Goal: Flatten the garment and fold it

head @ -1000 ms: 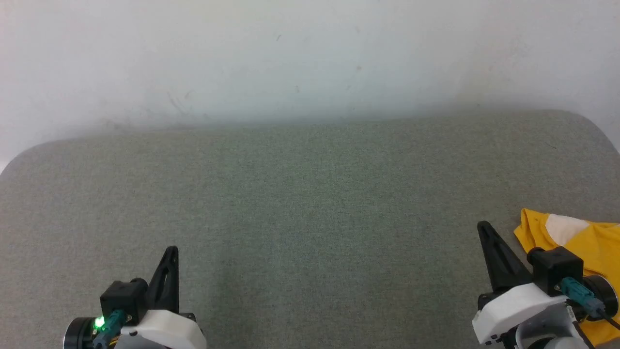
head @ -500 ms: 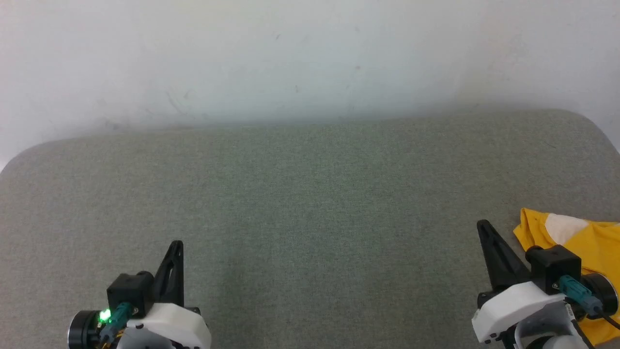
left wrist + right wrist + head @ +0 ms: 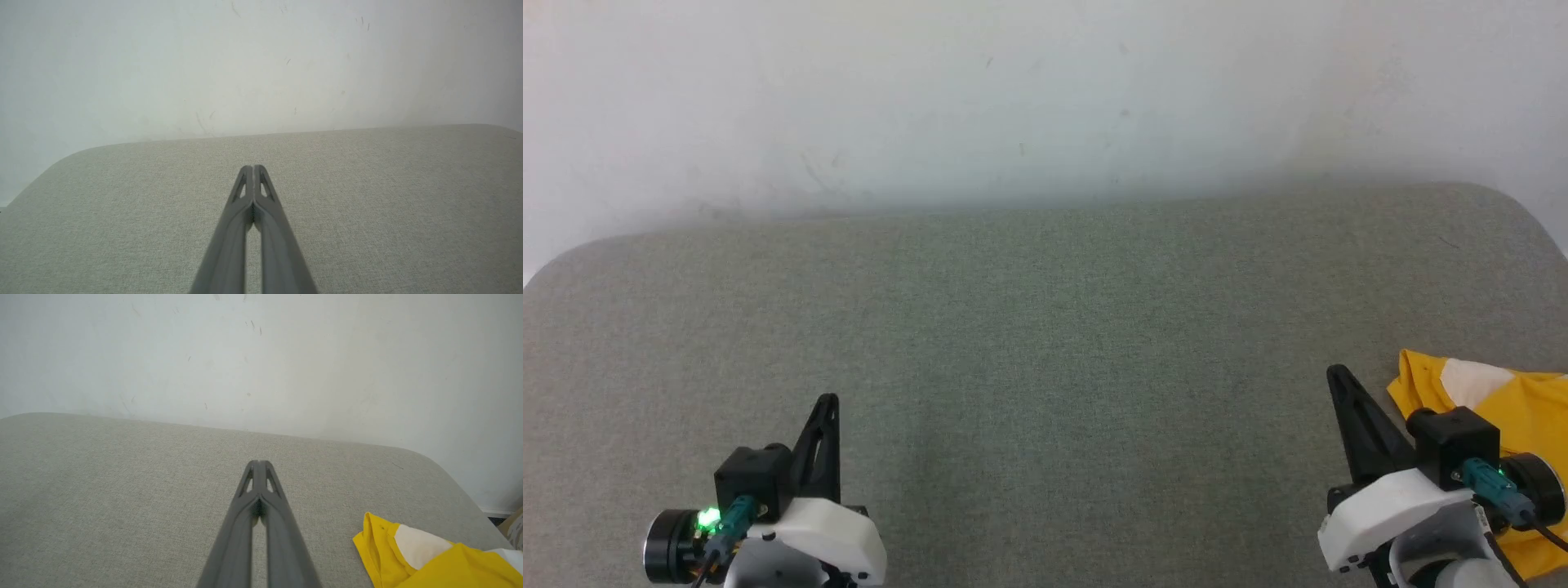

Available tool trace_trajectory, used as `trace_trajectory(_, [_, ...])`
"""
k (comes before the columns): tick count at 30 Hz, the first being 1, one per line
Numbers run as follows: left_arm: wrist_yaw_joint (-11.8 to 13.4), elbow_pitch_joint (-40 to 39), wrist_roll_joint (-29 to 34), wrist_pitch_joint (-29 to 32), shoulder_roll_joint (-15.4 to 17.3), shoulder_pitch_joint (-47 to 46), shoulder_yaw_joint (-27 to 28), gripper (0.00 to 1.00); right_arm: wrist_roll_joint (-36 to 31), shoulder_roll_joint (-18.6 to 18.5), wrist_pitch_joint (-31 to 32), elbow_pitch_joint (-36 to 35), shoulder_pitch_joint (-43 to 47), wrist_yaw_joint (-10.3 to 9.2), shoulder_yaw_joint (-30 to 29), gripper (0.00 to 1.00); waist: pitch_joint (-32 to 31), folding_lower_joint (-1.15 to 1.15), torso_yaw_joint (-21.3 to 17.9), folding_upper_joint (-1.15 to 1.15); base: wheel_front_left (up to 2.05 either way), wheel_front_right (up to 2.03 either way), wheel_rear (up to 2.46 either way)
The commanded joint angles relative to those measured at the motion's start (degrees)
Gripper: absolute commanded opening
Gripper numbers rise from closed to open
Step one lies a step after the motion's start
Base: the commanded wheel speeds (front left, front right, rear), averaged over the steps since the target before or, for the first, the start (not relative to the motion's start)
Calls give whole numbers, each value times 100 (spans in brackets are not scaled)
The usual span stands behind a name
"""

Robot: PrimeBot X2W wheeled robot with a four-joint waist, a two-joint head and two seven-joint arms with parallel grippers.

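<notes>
The left gripper (image 3: pixel 827 402), fingers pressed together, has been shifted slightly up-right at lower left, while the crumpled bright yellow soft cloth T-shirt (image 3: pixel 1511 404) with a white patch is seen at lower right, just beside the likewise closed right gripper (image 3: pixel 1335 377), on rounded grey-green woven upholstery (image 3: pixel 1045 327).

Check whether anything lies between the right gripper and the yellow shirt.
Nothing visible does. The garment lies bunched at the right edge of the grey padded surface, just right of the right gripper, whose jaws are shut. Only a bare strip of that surface separates them.
</notes>
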Motion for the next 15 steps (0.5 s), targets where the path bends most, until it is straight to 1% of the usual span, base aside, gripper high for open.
trace_trajectory(1, [44,-43,66,35,-41,-91,-14,0,-51,22,16,10,-100,-4,-15,0,1,0,-1,0,0,0,0])
trace_trajectory(15, [71,-132,240,199,-132,-166,-32,0,-144,33,39,17,-157,-5,-25,0,8,0,-13,0,0,0,0])
